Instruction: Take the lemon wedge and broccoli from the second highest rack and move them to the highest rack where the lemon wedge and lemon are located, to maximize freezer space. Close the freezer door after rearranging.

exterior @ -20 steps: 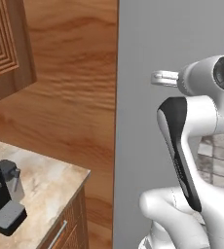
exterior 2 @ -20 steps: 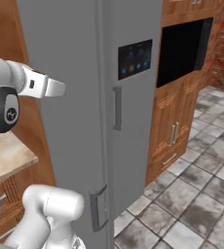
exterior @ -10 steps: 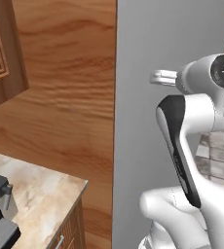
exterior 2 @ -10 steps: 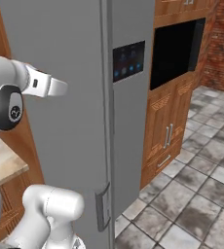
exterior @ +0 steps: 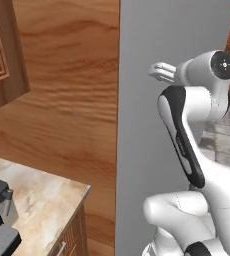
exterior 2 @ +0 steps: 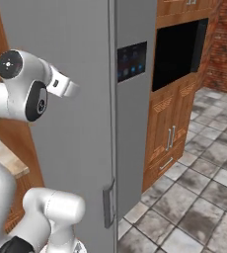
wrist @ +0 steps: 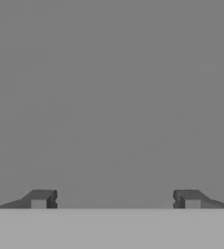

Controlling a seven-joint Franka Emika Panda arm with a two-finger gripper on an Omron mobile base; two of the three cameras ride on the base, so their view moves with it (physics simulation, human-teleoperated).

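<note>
Gripper (wrist: 114, 199) spread wide, empty, facing the open freezer door's outer face. We expect stiff, heavy swing; push door's outer face to shut it.

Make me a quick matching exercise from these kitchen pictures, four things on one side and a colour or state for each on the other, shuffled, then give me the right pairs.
Things:
1. fridge door
2. tool
3. wall oven
4. floor

Colour or state:
A. black front, set in wooden cabinets
B. grey, open
C. grey stone tiles
D. fingertips wide apart, nothing between them

Pairs: 1-B, 2-D, 3-A, 4-C
</note>
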